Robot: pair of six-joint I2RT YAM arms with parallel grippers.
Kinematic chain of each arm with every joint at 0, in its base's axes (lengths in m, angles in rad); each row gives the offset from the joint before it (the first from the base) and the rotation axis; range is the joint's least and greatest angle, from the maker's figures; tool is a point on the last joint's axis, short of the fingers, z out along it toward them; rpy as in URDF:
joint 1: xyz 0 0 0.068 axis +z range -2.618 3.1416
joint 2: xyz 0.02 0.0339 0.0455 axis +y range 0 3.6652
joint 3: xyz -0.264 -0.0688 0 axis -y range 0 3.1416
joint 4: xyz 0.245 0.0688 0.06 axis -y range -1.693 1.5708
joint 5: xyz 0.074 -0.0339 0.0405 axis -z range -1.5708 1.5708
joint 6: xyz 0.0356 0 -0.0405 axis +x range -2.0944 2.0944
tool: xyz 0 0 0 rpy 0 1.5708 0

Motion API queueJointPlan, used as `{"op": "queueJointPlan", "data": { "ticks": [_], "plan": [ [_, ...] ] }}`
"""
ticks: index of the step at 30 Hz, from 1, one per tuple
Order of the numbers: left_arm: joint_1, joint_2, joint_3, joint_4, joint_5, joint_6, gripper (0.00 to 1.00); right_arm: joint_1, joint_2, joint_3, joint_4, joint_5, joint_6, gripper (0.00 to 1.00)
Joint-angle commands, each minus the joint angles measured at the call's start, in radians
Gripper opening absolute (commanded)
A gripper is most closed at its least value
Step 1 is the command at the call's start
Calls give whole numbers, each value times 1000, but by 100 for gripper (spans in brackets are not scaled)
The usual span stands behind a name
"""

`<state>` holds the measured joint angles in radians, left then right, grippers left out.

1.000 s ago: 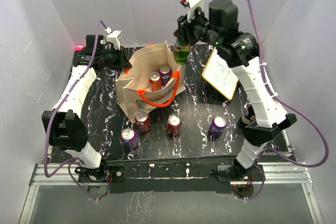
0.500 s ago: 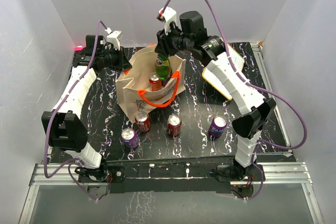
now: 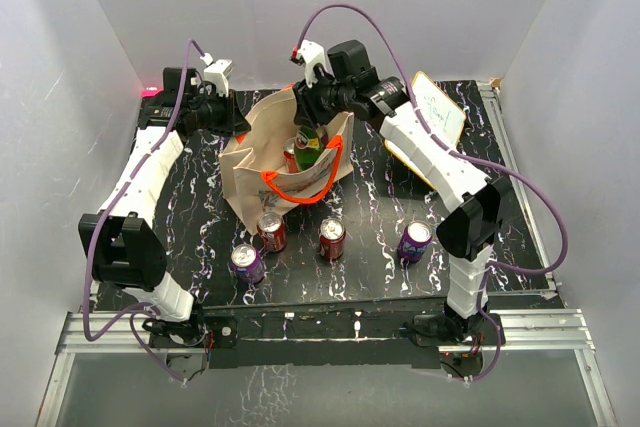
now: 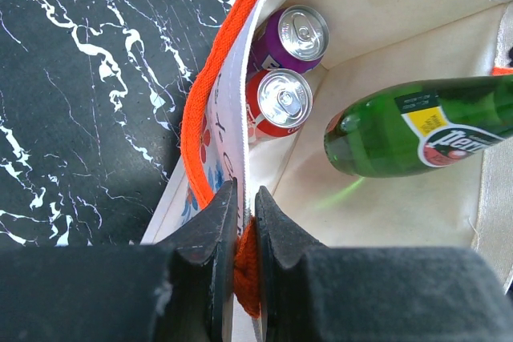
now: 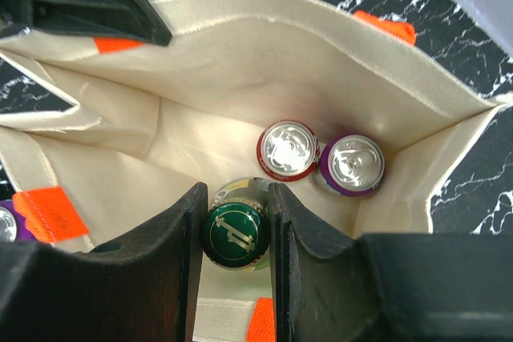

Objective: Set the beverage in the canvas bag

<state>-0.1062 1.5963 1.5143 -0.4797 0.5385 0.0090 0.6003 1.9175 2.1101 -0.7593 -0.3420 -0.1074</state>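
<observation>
The black, white-veined table (image 3: 370, 197) carried the beige canvas bag (image 3: 258, 169), which stood upright toward the far left. Nearer, four upright cans formed a loose row: a purple can (image 3: 247, 263), a red can (image 3: 271, 231), a second red can (image 3: 331, 238) and a second purple can (image 3: 414, 241). A handwritten white board (image 3: 436, 112) sat at the far right.

Matt beige canvas bag (image 4: 377, 6), glossy green glass bottle (image 4: 409, 126); shiny metal can tops (image 4: 282, 100), glossy marbled table (image 4: 80, 78)
</observation>
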Motion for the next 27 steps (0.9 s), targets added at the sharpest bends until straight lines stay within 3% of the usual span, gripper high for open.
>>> {"op": "queueJointPlan", "data": {
  "ticks": [1, 9, 18, 27],
  "plan": [
    [-4, -56, 3, 10, 30, 11, 0, 0, -31, 2, 107, 17, -32, 8],
    [-3, -69, -11, 15, 27, 24, 0, -2, -16, -40, 5, 72, -151, 8],
    [-4, -83, -32, 16, 34, 24, 0, 1, 23, -111, 22, 107, -156, 8],
    [-3, -94, -52, 14, 36, 32, 0, 24, 104, -16, -45, 232, -194, 8]
  ]
}}
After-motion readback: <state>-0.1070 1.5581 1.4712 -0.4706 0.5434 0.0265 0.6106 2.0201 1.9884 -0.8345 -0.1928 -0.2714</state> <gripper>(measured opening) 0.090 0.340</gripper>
